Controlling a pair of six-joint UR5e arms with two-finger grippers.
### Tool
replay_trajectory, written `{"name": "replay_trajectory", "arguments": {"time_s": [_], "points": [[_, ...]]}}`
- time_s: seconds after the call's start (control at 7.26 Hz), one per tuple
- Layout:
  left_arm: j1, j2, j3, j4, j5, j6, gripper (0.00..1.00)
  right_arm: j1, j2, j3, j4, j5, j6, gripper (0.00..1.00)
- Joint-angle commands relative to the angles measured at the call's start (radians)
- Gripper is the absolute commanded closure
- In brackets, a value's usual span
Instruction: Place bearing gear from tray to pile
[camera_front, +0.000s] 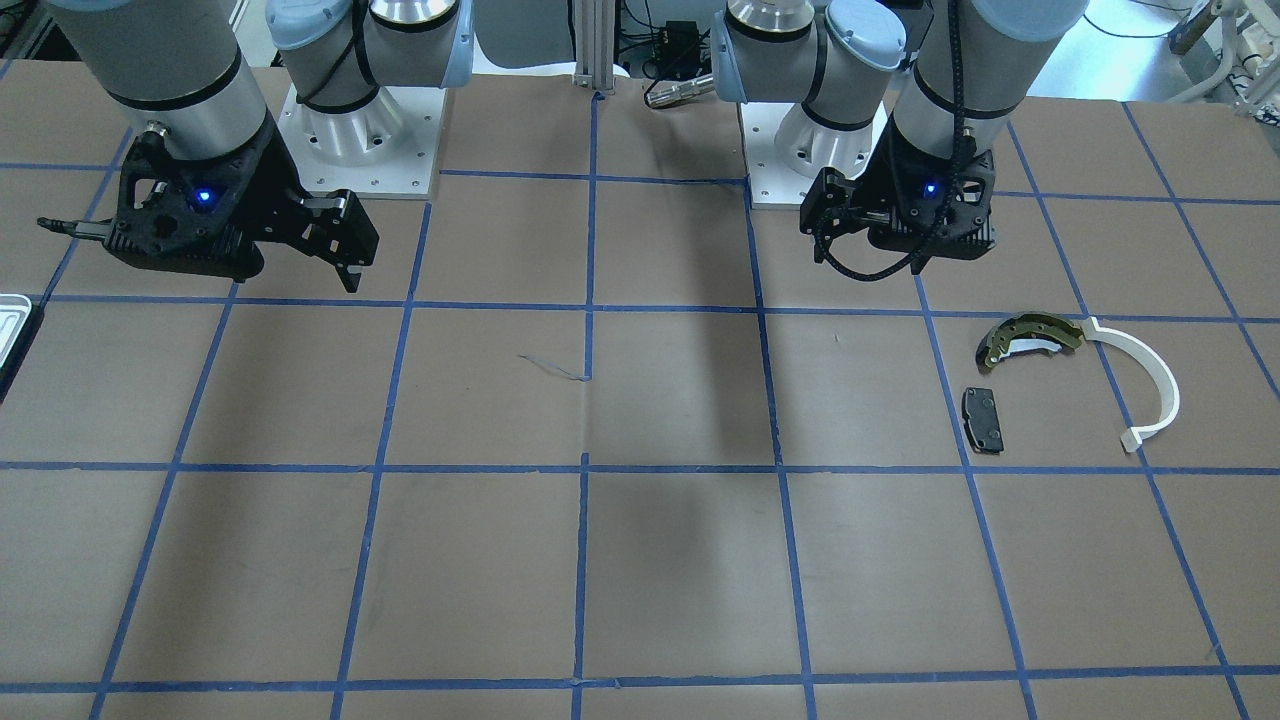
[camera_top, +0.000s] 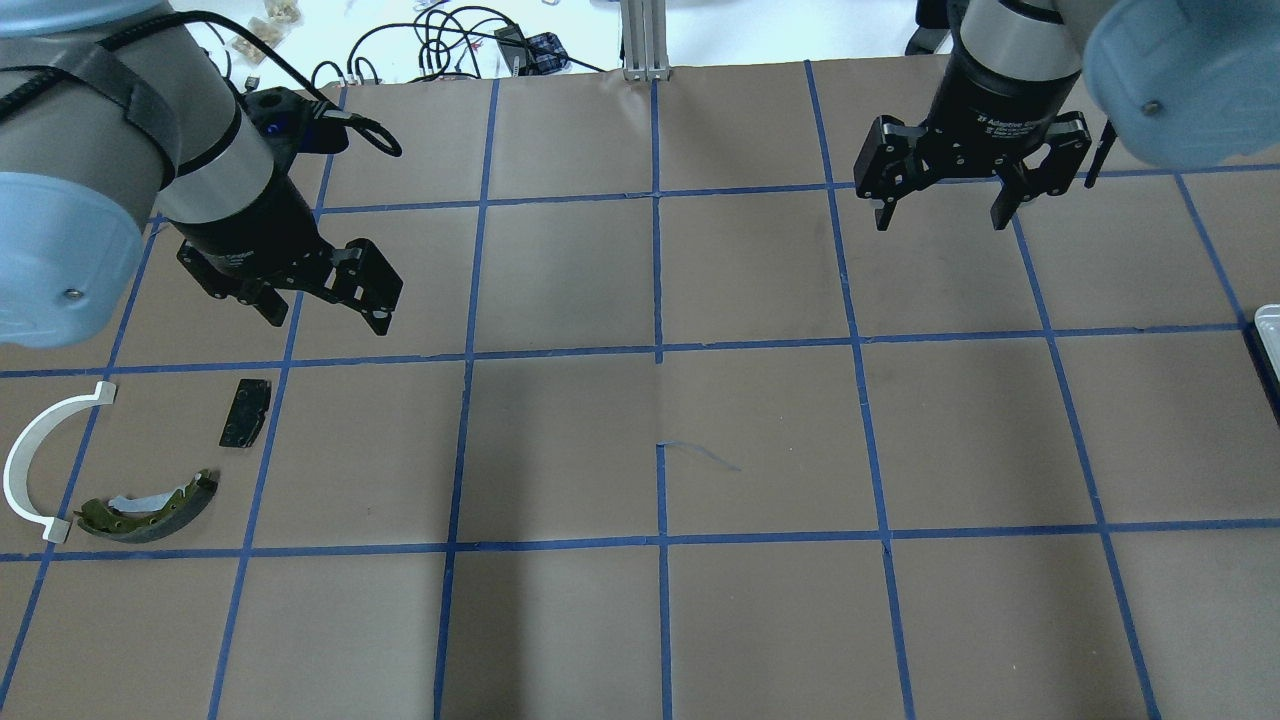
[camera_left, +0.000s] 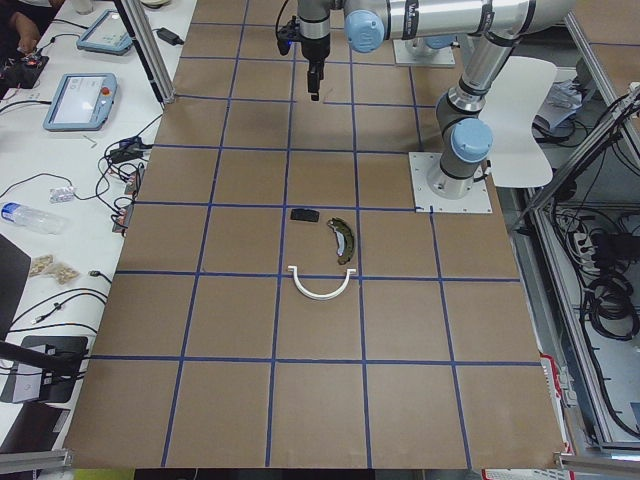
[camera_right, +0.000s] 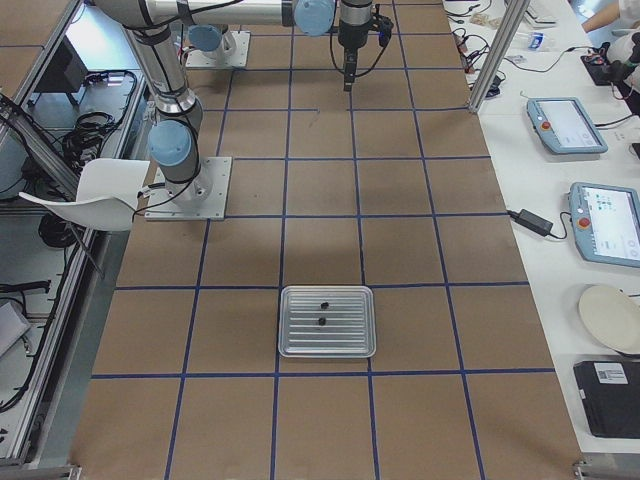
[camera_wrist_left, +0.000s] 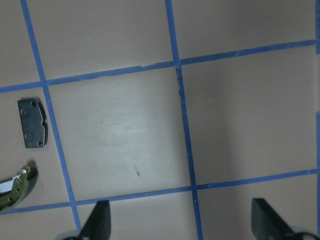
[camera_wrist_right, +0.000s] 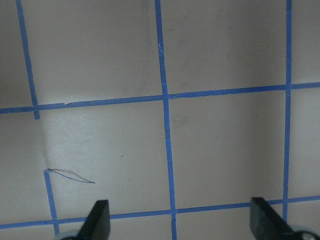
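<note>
Both tools hang above the worktop (camera_top: 760, 450): left tool (camera_top: 328, 320) and right tool (camera_top: 941, 222), each spread wide and holding nothing. The tray (camera_right: 285, 322) lies well apart at the robot's right end, with the bearing gear (camera_right: 321, 321) a small dark speck on it (two specks; I can't tell which). The pile (camera_top: 130, 527) lies near the left tool. I judge pickup not begun; next, my right tool must reach the tray and settle over that tiny part.

The tray (camera_right: 340, 343) sits far right on the table (camera_top: 760, 450), the pile (camera_top: 245, 412) far left.
</note>
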Motion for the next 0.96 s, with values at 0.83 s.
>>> {"name": "replay_trajectory", "arguments": {"time_s": [0.83], "points": [[0.0, 0.007, -0.026, 0.006, 0.0, 0.001, 0.0, -0.025, 0.035, 0.006, -0.032, -0.006, 0.021, 0.0]]}}
